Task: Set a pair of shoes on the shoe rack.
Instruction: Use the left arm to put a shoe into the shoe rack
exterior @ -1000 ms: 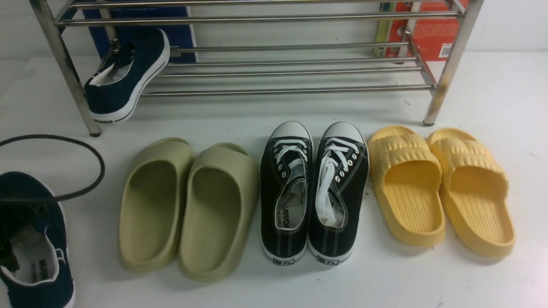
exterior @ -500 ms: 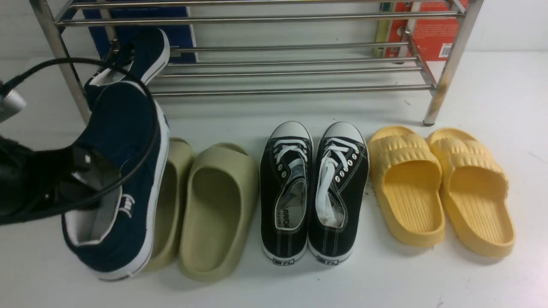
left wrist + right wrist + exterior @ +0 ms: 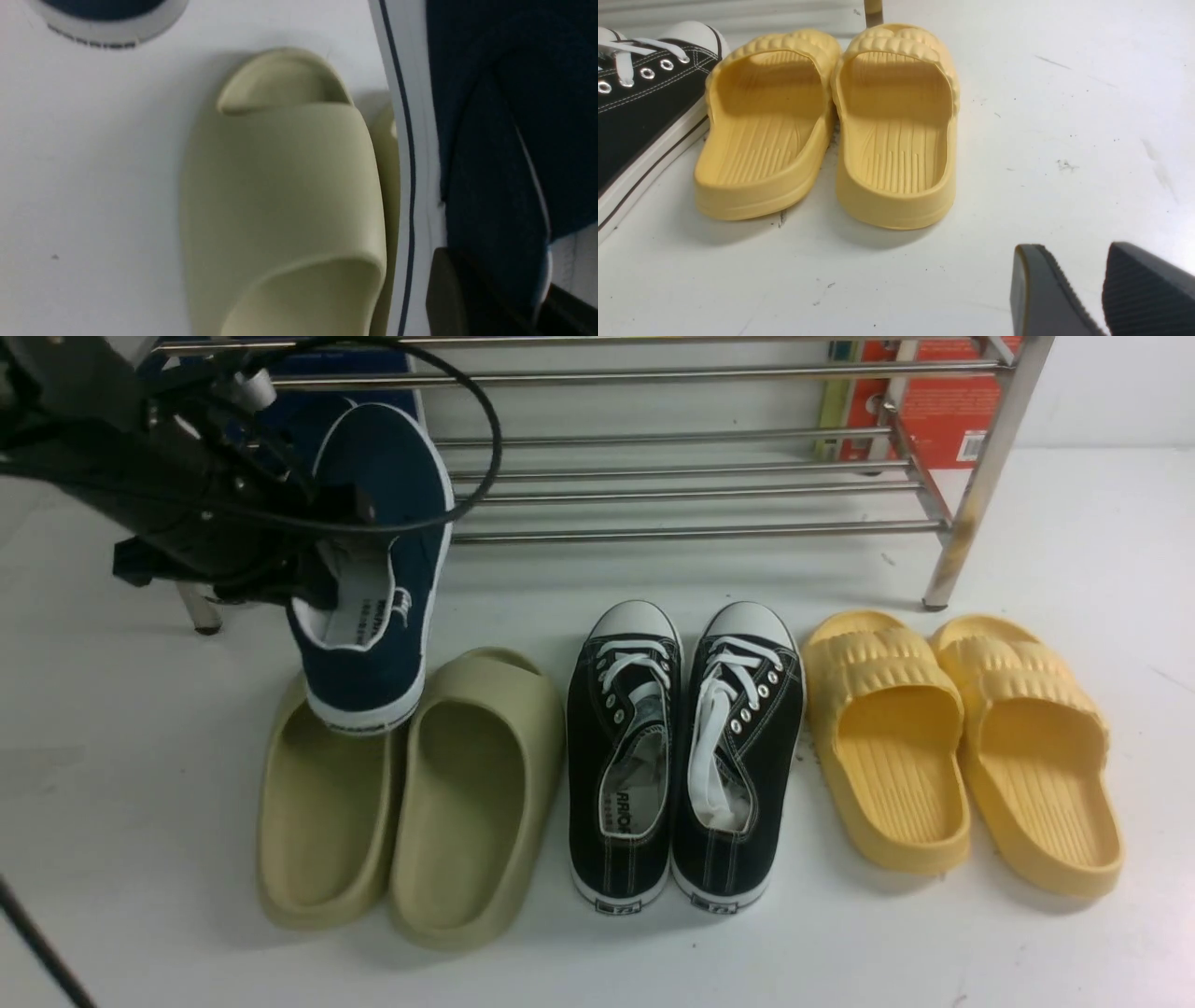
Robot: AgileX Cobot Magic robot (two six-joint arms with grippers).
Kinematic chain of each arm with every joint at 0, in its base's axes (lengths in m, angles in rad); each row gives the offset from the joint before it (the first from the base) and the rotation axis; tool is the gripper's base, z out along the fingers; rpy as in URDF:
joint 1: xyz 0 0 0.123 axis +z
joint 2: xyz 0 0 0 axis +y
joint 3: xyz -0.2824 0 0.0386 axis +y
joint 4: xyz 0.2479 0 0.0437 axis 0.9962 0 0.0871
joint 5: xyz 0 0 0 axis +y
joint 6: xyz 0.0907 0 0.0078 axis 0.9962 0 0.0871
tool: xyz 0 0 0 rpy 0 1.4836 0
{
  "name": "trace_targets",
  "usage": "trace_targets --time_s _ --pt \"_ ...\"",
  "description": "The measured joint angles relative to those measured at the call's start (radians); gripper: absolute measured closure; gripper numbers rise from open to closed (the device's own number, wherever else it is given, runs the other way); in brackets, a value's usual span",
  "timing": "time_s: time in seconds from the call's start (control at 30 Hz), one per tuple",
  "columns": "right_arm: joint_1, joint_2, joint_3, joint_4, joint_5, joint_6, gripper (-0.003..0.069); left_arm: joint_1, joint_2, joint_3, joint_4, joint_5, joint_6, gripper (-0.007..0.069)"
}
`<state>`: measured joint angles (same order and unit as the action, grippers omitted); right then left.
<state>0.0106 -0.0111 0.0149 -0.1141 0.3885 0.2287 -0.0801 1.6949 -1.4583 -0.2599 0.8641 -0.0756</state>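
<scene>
My left gripper (image 3: 322, 569) is shut on the side wall of a navy slip-on shoe (image 3: 378, 523). The shoe hangs in the air, toe towards the left end of the shoe rack (image 3: 700, 532) and heel above an olive slipper. In the left wrist view one dark finger (image 3: 448, 294) lies against this shoe's (image 3: 486, 140) outer side. The other navy shoe's white-soled heel (image 3: 107, 18) shows at that view's edge; my arm hides it in the front view. My right gripper (image 3: 1092, 280) hovers part open over bare floor, holding nothing.
On the white floor before the rack stand a pair of olive slippers (image 3: 476, 793), black lace-up sneakers (image 3: 686, 756) and yellow slippers (image 3: 962, 747). A red box (image 3: 934, 401) stands behind the rack's right end. A black cable (image 3: 467, 420) loops from my left arm.
My left arm has lifted the navy shoe from the near left floor, then carried it forward and right, up to the rack's left end.
</scene>
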Motion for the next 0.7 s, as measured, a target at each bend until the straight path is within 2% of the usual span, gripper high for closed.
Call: trace_targets --time_s 0.5,0.7 --pt "0.0 0.0 0.0 0.0 0.0 -0.001 0.0419 -0.016 0.271 -0.311 0.043 0.014 -0.04 0.0627" --pt "0.0 0.0 0.0 0.0 0.0 -0.001 0.0419 -0.016 0.337 -0.393 0.149 -0.048 -0.097 0.0627"
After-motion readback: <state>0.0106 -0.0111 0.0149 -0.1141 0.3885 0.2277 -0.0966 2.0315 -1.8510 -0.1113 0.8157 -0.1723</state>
